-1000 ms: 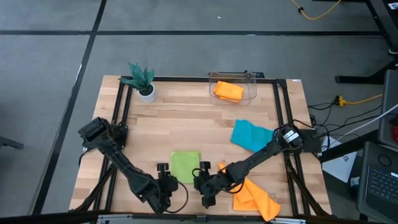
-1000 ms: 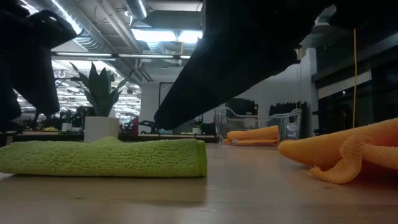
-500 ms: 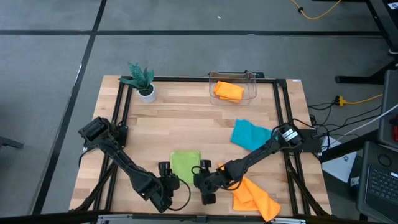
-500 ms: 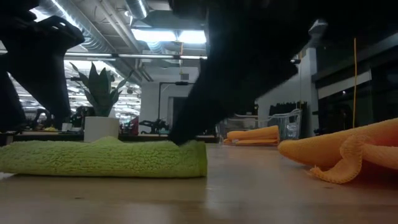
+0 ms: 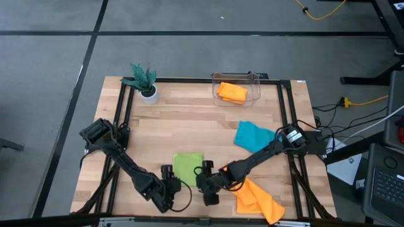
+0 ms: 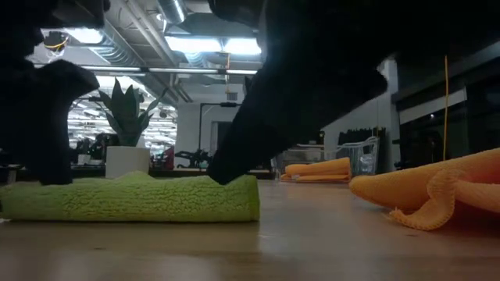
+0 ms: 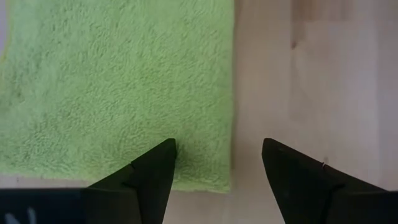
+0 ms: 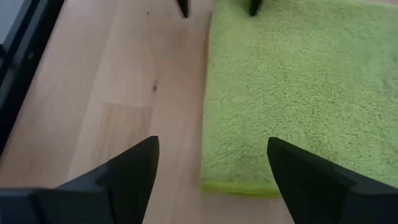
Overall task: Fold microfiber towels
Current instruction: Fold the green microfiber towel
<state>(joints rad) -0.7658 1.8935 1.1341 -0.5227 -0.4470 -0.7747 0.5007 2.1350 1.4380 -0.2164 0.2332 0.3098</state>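
Both tools sit at the near edge of the surface (image 5: 189,126): my left tool (image 5: 167,178) at the lime green towel's (image 5: 187,168) near left corner, my right tool (image 5: 205,176) at its near right corner, each with fingers spread apart and holding nothing. That green towel lies flat as a neat rectangle between them, and each wrist view shows my fingers straddling one corner of it, one finger over the cloth and one over bare wood. To make the next fold clean, I judge I should lower both tools evenly until the lower fingers slip under the hem, pinch both corners together, then lift and carry them in step so the edge stays straight. Just right of my right tool lies a rumpled orange towel (image 5: 259,200); I want to keep clear of it. Farther back the teal-blue towel (image 5: 254,136) waits crumpled, and the other orange towel (image 5: 231,92) rests folded in the clear bin (image 5: 255,81), well to the right of the potted plant (image 5: 144,81).
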